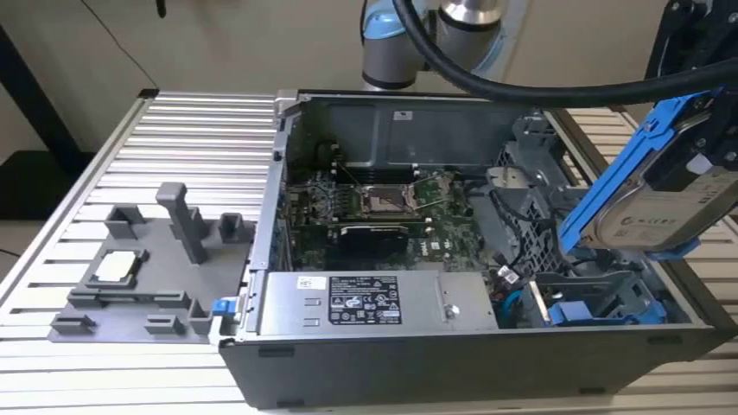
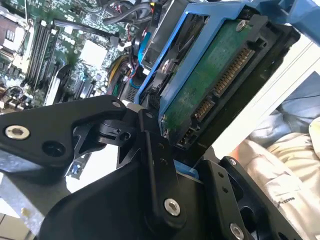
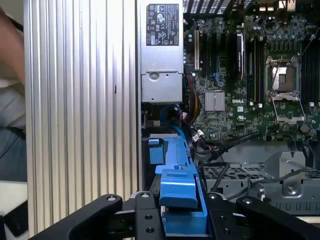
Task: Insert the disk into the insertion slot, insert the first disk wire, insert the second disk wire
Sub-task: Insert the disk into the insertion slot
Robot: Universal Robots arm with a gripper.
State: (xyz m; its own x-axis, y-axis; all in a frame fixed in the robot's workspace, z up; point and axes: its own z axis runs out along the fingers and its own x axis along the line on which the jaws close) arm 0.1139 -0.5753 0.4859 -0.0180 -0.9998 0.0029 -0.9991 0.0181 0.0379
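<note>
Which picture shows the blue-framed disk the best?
The exterior view: the flat silver-grey disk in its bright blue plastic frame shows its labelled face, tilted. The second wrist view shows its green circuit-board underside; the first wrist view, the frame's blue edge.

Exterior view: high up and a bit back. It looks down on the whole open computer case (image 1: pixel 461 372) on the ribbed table (image 1: pixel 196 121). The disk (image 1: pixel 663 216) is at the exterior view's right.
First wrist view: on the arm. It looks down past the disk (image 3: pixel 177 200) onto the motherboard (image 3: pixel 240 100) and power supply (image 3: pixel 161 50).
Second wrist view: very near the disk (image 2: pixel 215 85), facing its green side. The motherboard (image 2: pixel 65 50) is farther off.
Shared: all three see the disk and the motherboard (image 1: pixel 381 216).
</note>
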